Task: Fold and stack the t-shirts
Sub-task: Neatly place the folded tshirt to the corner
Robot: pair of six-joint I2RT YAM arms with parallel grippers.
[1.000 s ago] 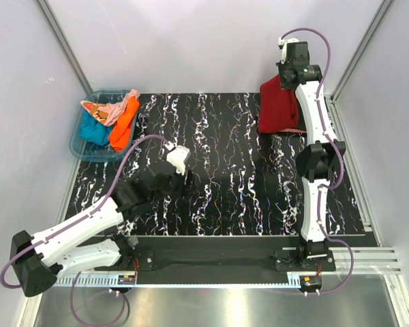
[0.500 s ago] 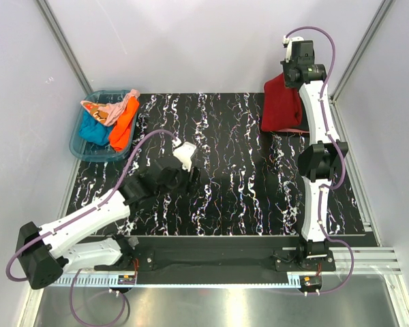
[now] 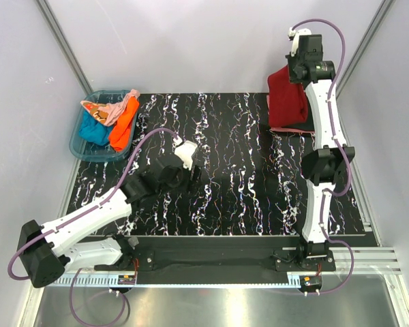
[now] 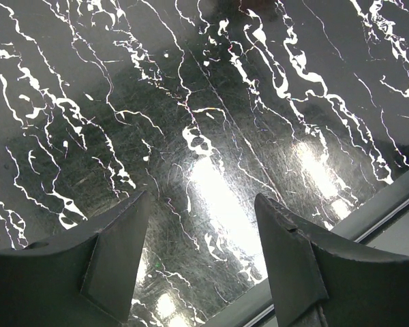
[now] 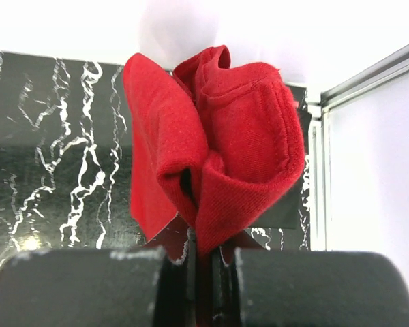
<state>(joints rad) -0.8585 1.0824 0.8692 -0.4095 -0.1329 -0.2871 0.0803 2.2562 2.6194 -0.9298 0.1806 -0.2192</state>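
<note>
The right end effector [image 5: 203, 262] is clamped on a bunched fold of the dark red t-shirt [image 5: 218, 157], which hangs at the upper right of the overhead view above the black marbled surface [image 3: 245, 177]. The left end effector [image 4: 199, 204], fingers apart and gripping nothing, hovers low over the surface centre-left. At upper left, a blue tub [image 3: 76, 142] holds the teal t-shirt [image 3: 92, 129], orange t-shirt [image 3: 125, 126] and salmon pink t-shirt [image 3: 120, 107].

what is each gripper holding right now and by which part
The right gripper pinches the dark red t-shirt by a bunched fold of its cloth; the left gripper is open, holding nothing.
</note>
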